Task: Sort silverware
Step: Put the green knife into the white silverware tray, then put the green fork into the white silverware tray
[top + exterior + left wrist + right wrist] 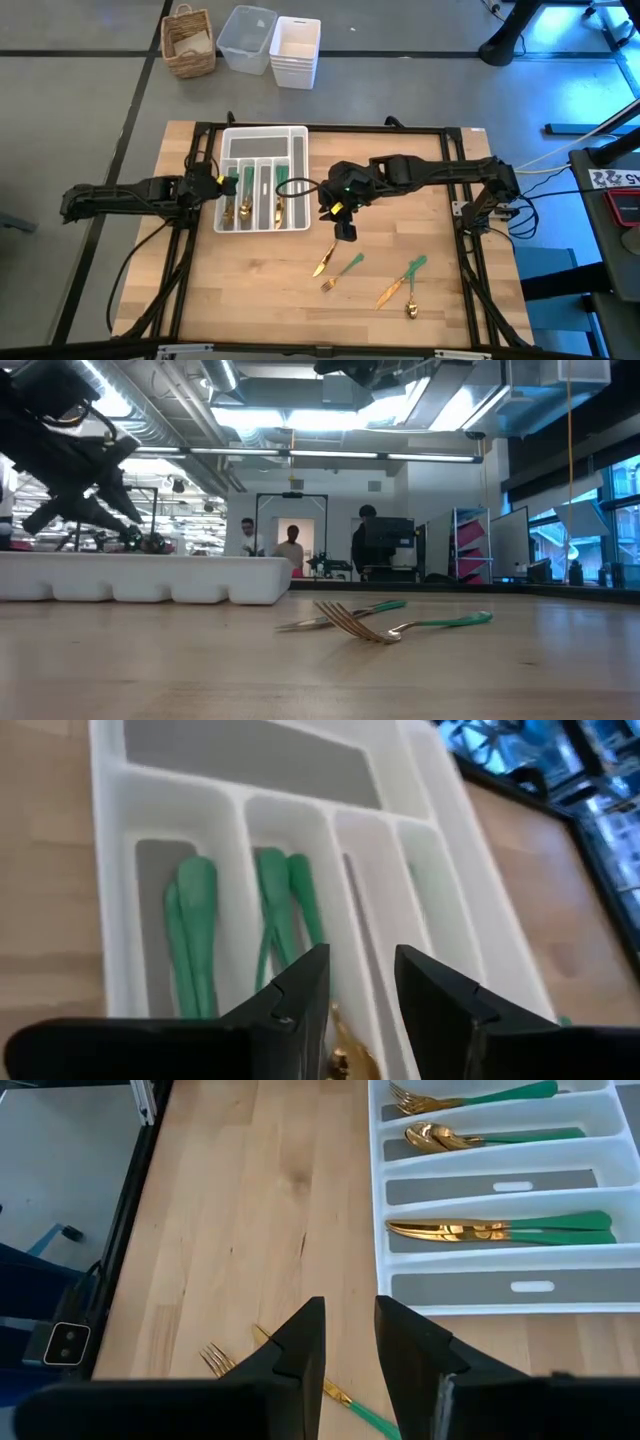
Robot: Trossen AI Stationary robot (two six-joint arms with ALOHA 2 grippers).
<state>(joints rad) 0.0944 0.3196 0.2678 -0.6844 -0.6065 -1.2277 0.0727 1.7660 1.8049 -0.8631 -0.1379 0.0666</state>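
Silverware: gold heads, slim green handles. Sorted pieces are lying flat in the tray slots, handles all pointing the same way: forks in one slot, spoons in the next, knives two slots over, stacked together. Four pieces are still lying loose on the wood: a knife and fork side by side, then a second knife just beside a spoon, all but the spoon lying diagonally.

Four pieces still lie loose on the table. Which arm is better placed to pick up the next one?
Probably the right. The right gripper hangs partly open well above the loose knife and fork, while the left gripper, also partly open, sits over the tray, farther from them.
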